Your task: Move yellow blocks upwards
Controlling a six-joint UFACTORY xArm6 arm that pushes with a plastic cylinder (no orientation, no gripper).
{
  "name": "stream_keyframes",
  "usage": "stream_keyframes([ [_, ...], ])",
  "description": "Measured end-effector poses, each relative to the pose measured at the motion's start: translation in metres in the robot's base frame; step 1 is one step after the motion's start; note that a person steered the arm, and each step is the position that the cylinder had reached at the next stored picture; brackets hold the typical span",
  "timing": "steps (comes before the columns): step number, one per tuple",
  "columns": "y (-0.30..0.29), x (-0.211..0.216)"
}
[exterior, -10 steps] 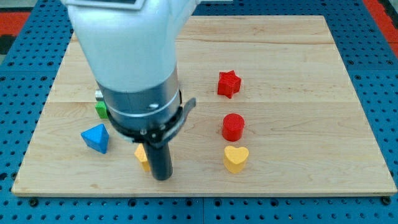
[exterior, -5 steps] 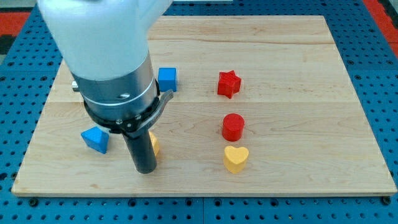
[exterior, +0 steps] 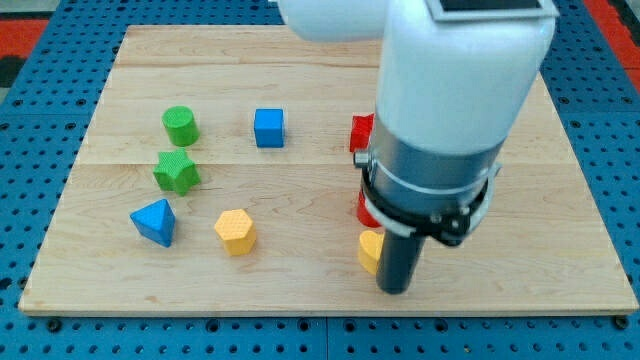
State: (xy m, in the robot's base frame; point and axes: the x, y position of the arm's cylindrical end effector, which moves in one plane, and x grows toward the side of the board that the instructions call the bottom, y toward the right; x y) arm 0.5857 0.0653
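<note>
- our end effector is a plain dark rod with nothing to open or close, and it holds nothing; my tip sits on the table near its bottom edge, right of the table's centre.
- just to the view's left of my tip, and touching or almost touching the rod, we see a yellow block; only its left part shows, so we cannot tell its shape.
- up from my tip, the arm's body hides most of a red block, of which only a sliver shows at the body's left edge.
- further up on that same edge, a second red block peeks out; its shape is also hidden from us.
- well to the view's left of my tip, and a little higher, lies the yellow hexagonal block, clear of everything else.
- beyond it to the left sits the blue triangular block, close to the table's left side.
- up and left from my tip, past the red blocks, stands the blue cube.
- farthest from my tip, towards the view's upper left, we find the green star block and, just above it, the green cylinder.
</note>
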Motion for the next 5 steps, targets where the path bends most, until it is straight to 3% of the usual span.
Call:
stream_keyframes([
  [3,-0.003,-0.014],
  [4,0.063,0.014],
  [5,0.154,0.014],
])
